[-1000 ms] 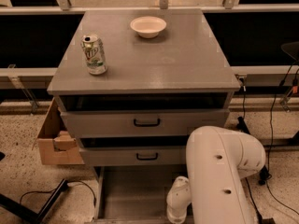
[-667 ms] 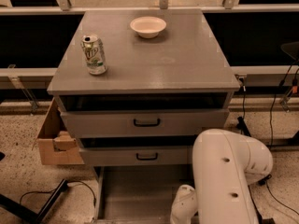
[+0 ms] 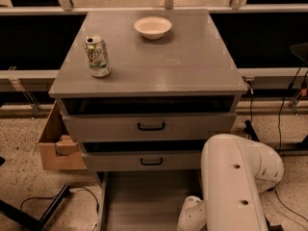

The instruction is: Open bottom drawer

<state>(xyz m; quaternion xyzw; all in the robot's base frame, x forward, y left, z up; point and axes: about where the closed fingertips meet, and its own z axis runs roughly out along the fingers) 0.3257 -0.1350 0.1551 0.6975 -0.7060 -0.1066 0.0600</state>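
Observation:
The grey cabinet [image 3: 149,57] has three drawers. The bottom drawer [image 3: 144,201] is pulled out toward me, and its plain grey inside shows below the two taller fronts. Its front and black handle lie below the frame's lower edge. The middle drawer [image 3: 151,161] and top drawer [image 3: 151,126] also stand slightly out, each with a black bar handle. My white arm [image 3: 236,182] reaches down at the lower right, with its wrist [image 3: 191,215] over the open drawer's right side. The gripper itself is below the frame's edge, out of view.
A green soda can [image 3: 97,56] and a white bowl [image 3: 152,27] stand on the cabinet top. A cardboard box [image 3: 55,146] sits on the floor left of the cabinet. Black cables [image 3: 43,201] and a black stand leg lie at the lower left. More cables hang at the right [image 3: 281,124].
My arm has shifted a little to the right and down. The wrist has sunk lower toward the frame's edge. The bottom drawer has come out a little further.

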